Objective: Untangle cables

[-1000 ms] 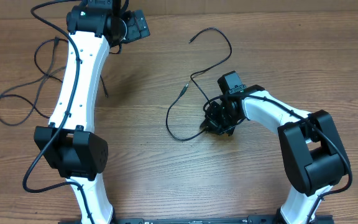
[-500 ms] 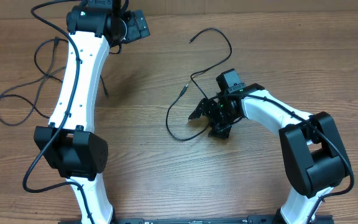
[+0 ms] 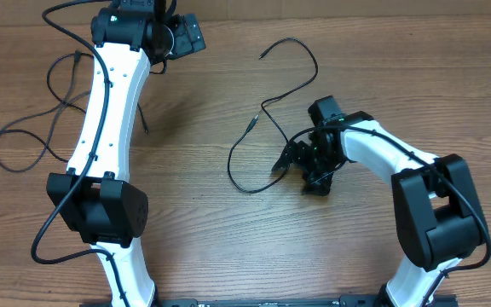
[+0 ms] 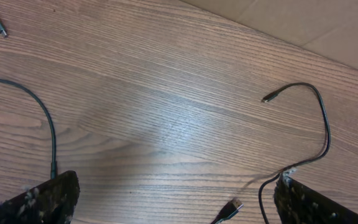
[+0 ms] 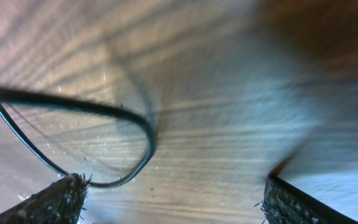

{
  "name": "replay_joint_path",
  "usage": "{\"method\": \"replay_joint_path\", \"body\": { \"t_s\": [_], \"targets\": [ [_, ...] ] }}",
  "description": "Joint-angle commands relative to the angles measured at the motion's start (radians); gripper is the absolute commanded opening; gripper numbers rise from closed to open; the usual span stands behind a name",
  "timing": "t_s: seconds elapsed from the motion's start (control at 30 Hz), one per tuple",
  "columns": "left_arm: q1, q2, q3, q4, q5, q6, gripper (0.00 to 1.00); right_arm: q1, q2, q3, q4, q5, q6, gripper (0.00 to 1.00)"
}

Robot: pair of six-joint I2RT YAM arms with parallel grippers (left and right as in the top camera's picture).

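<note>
Right claw open beside slack cable, middle of the table.
Overhead: claw spread wide, empty. Left wrist: left claw wide, empty, above a plug. Right wrist: loop lies between the fingers, unpinched. Best to centre one strand before closing.

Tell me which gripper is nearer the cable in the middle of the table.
Right. The right gripper is open right at that cable's loop; the left gripper sits well away, past its far end.
</note>
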Motion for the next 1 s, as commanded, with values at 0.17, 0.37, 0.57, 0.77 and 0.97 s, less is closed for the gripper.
{"method": "replay_joint_path", "body": {
  "t_s": [0.17, 0.37, 0.57, 0.77, 0.97],
  "targets": [
    [-0.016, 0.006, -0.003, 0.003, 0.011, 0.019, 1.00, -0.116, -0.042, 0.010, 0.008, 0.103, -0.053, 0.97],
    [-0.041, 0.006, -0.003, 0.004, 0.011, 0.019, 1.00, -0.156, -0.042, 0.009, 0.014, 0.214, -0.053, 1.00],
    [-0.074, 0.006, -0.003, 0.004, 0.009, 0.019, 1.00, -0.156, -0.042, 0.008, 0.013, 0.323, -0.052, 1.00],
    [-0.106, 0.028, -0.003, 0.005, 0.008, 0.019, 1.00, -0.163, -0.042, 0.002, 0.009, 0.376, 0.002, 1.00],
    [-0.138, 0.073, -0.003, 0.013, 0.010, 0.019, 1.00, -0.174, -0.042, -0.022, 0.010, 0.413, 0.026, 1.00]
  ]
}}
